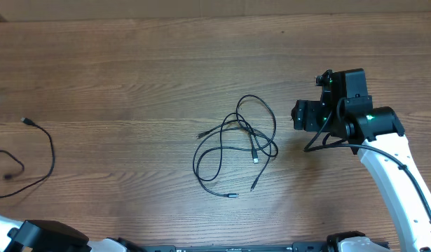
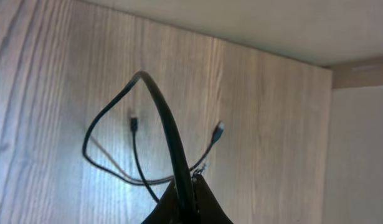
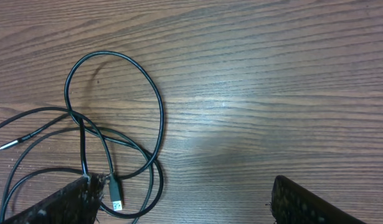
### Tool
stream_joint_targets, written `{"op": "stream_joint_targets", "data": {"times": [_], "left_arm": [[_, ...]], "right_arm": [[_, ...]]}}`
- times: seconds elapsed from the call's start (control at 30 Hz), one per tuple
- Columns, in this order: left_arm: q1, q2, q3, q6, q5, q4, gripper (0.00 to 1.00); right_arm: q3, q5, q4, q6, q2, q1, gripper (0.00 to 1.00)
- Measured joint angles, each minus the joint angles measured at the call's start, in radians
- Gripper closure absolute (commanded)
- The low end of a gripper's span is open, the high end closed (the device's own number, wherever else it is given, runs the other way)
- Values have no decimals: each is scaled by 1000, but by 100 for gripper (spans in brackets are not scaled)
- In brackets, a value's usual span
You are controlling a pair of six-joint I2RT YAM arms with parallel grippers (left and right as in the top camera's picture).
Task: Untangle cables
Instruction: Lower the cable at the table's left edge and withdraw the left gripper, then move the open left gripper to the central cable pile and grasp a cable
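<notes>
Cables (image 1: 253,145) mid-frame look limp, light; take a plug end. Right end effector (image 3: 186,186) gapes; left end effector (image 2: 186,202) pinches a cord (image 2: 160,106).

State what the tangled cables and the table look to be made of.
Tangled cables: likely black plastic or rubber sheathing, smooth, bending in loose loops. One plug tip looks silvery, probably metal. Table: wood or wood-look laminate, matte, with brown grain lines.
</notes>
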Motion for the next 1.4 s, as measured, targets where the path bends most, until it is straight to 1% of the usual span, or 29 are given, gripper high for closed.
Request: {"op": "stream_joint_targets", "data": {"times": [0.23,0.33,0.57,0.8,0.83,0.87,0.9,1.0,1.1,1.23,1.4], "left_arm": [[-56,60,-40,0,-22,-15,96],[-100,118,-61,0,-29,-17,96],[-215,259,-64,0,-109,-22,96],[-294,419,-66,-9,-169,-22,96],[-302,438,-66,-11,-174,-22,69],[-309,456,-66,-15,-179,-21,26],[-315,477,-66,-18,-183,-21,0],[-327,531,-67,-23,-179,-21,0],[-330,562,-68,-26,-144,-22,0],[-330,566,-68,-26,-104,-18,0],[-330,566,-58,27,-20,-16,0]], "right_arm": [[0,0,-1,0,0,0,15],[0,0,0,0,0,0,15],[0,0,0,0,0,0,15],[0,0,0,0,0,0,15],[0,0,0,0,0,0,15],[0,0,0,0,0,0,15],[0,0,-1,0,0,0,15],[0,0,0,0,0,0,15],[0,0,0,0,0,0,15],[0,0,0,0,0,0,15],[0,0,0,-1,0,0,15]]}}
